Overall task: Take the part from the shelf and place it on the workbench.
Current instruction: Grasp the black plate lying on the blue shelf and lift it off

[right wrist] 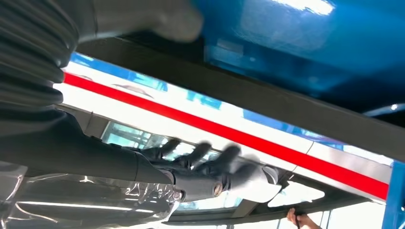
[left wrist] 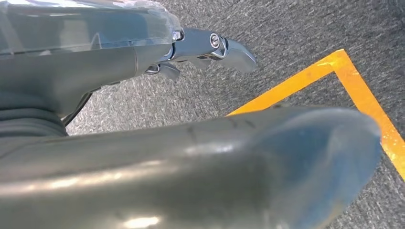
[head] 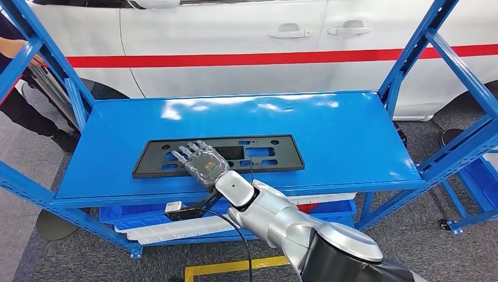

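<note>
Part: one flat black plate with cut-outs (head: 235,155) lies on the top blue shelf (head: 352,135), long side running along the shelf's near edge, nearer that edge than the back one.
Right hand: right hand (head: 198,160) is held above the part's left half, fingers (head: 183,151) stretched out flat and slightly apart over it; they grip nothing. In the right wrist view the same hand (right wrist: 210,171) is seen against the white car.
Left hand: left hand (left wrist: 191,52) hangs over grey carpet (left wrist: 286,28), fingers loosely apart with nothing in them.
Open room: bare blue shelf surface lies to the right of the part and behind it; a narrower strip lies between the part and the left edge.
Edges: slanted blue uprights (head: 411,53) stand at the shelf's two sides; the front is open toward the arm.
Below: one lower level holds blue bins (head: 329,208) and white sheets (head: 158,232).
Behind: one white car with a red stripe (head: 246,59) stands just past the shelf.
Floor: one yellow tape line (left wrist: 334,71) marks the carpet.
Person: one person (head: 17,94) stands at the left, beside the frame.
</note>
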Motion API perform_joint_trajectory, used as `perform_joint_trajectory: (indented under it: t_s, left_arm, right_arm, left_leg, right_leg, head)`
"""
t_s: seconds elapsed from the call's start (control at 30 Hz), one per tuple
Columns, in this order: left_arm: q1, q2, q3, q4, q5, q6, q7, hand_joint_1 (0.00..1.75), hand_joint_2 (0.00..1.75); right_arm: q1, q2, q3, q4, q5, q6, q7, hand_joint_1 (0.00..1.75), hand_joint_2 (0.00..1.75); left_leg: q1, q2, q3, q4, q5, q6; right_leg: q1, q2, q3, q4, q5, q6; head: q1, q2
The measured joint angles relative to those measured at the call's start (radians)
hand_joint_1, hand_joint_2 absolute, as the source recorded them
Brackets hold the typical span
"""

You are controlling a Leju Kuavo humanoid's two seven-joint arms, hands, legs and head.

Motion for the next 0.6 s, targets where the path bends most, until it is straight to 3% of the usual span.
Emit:
perform_joint_trajectory:
  t_s: [0.6]
  left_arm:
    - [0.002, 0.008, 0.000, 0.000, 0.013, 0.005, -0.016, 0.00, 0.00]
  right_arm:
    - [-0.020, 0.000, 0.000, -0.016, -0.056, -0.035, -0.018, 1.75, 1.75]
  left_leg:
    - [0.000, 0.000, 0.001, 0.000, 0.000, 0.000]
  right_leg:
    - [0.000, 0.000, 0.000, 0.000, 0.000, 0.000]
  head:
    - [0.000, 0.000]
